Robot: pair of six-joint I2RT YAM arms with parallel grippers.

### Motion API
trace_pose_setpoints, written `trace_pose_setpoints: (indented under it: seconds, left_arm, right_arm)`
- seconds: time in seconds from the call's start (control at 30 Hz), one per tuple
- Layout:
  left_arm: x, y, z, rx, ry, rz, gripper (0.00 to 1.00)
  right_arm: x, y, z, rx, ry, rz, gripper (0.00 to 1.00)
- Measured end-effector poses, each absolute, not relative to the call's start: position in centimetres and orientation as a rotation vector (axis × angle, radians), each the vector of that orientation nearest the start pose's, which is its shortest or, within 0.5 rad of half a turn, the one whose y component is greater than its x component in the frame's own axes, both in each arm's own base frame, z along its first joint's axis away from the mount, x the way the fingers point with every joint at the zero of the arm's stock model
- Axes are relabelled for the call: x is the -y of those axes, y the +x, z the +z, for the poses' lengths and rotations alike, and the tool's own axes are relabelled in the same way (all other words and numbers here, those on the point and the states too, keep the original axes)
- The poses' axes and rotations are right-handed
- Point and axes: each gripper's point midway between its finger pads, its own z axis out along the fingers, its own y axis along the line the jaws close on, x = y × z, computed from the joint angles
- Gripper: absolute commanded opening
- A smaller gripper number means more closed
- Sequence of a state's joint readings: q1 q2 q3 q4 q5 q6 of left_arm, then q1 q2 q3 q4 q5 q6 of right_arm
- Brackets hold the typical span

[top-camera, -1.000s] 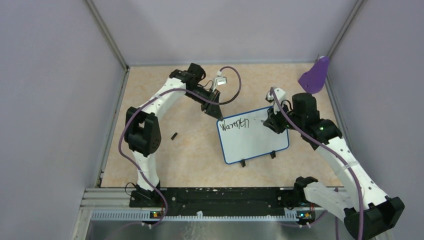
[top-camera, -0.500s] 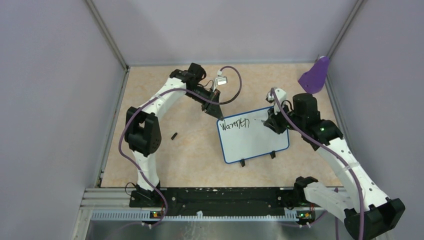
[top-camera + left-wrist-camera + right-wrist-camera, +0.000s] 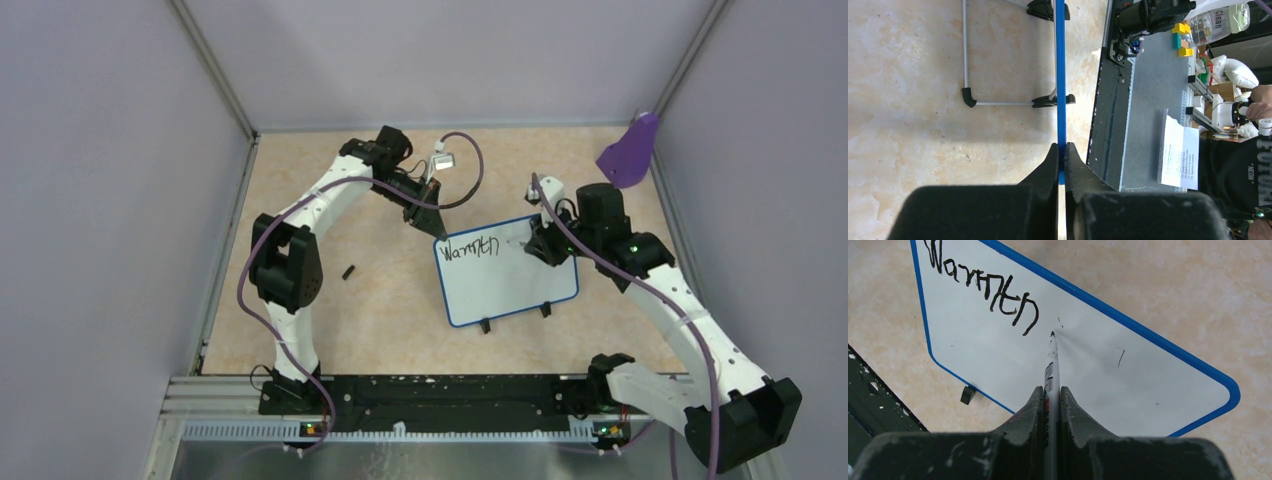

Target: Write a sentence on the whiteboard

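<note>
The whiteboard with its blue rim stands tilted on the table, two black feet on its near edge. It bears the black word "Warmth", also in the right wrist view. My left gripper is shut on the board's far left corner; the left wrist view shows the blue rim edge-on between the jaws. My right gripper is shut on a marker. Its tip stands just right of the word, at or just over the board.
A purple scoop-shaped object leans in the far right corner. A small black marker cap lies on the table left of the board. A black rail runs along the near edge. Purple walls close in three sides.
My right gripper has shifted slightly left along the board with the marker. The left gripper and the board have not moved.
</note>
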State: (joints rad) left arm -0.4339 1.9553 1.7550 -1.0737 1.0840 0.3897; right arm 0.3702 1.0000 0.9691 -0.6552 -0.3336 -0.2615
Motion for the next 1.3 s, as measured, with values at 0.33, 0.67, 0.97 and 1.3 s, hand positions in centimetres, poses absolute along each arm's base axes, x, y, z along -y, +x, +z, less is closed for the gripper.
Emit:
trace_pose_setpoints:
  seconds: [0.33, 0.67, 0.97, 1.3]
  left_arm:
    - [29.6, 28.8, 19.4, -2.182, 1.199, -1.495, 0.0]
    - [29.6, 29.0, 19.4, -2.173, 1.203, -1.487, 0.0]
    - [29.6, 28.9, 19.4, -2.173, 1.202, -1.49, 0.0]
    - [29.6, 28.9, 19.4, -2.173, 1.202, -1.49, 0.0]
  right_arm:
    - [-14.5, 26.0, 20.2, -2.076, -0.844, 0.392, 0.0]
    - [-13.3, 26.5, 20.5, -2.083, -0.793, 0.308, 0.0]
    - [-13.9, 25.8, 20.1, -2.082, -0.848, 0.354, 0.0]
    - [-13.6, 24.9, 18.8, -2.126, -0.917, 0.355, 0.0]
